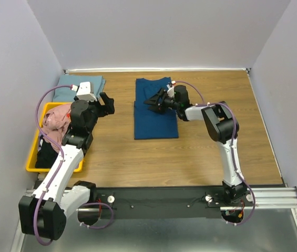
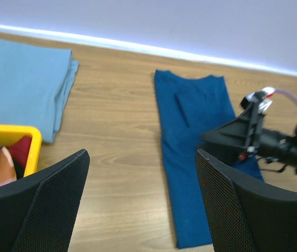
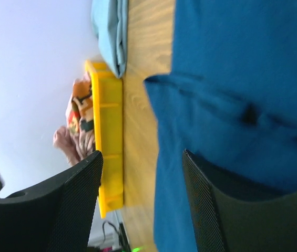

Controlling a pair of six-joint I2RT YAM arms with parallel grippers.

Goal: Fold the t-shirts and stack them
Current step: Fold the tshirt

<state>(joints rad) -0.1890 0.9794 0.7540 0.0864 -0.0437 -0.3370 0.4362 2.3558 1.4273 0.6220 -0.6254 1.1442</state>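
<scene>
The right end effector [image 1: 152, 100] hangs over the far half of the dark navy t-shirt [image 1: 156, 123], its fingers spread. Its wrist view shows only cloth, bare wood and part of the yellow bin in the gap, so I'd say it grips nothing. It reaches in across the shirt's right-hand long edge, with its tips pointing toward the left edge of the table [image 1: 116, 152].

The left end effector [image 1: 108, 103] is spread wide and empty. It stands off the shirt's left long edge with a strip of bare wood between them, at about the same depth on the table as its partner.

The navy shirt lies mid-table as a narrow strip, already folded in from the sides. Its long axis runs from the far edge toward the near edge, with the collar end at the far side. The coming fold looks to be end over end along that axis, and the right arm is plainly the nearer one for it (the left would have to cross the gap first).

Further out, the pale grey-blue t-shirt [image 1: 64, 93] sits folded in the far left corner, likely the foot of the stack. Nearer along the left edge, the yellow bin [image 2: 6, 129] holds the pink t-shirt [image 1: 56, 118] and the black t-shirt [image 1: 45, 155], both crumpled.
</scene>
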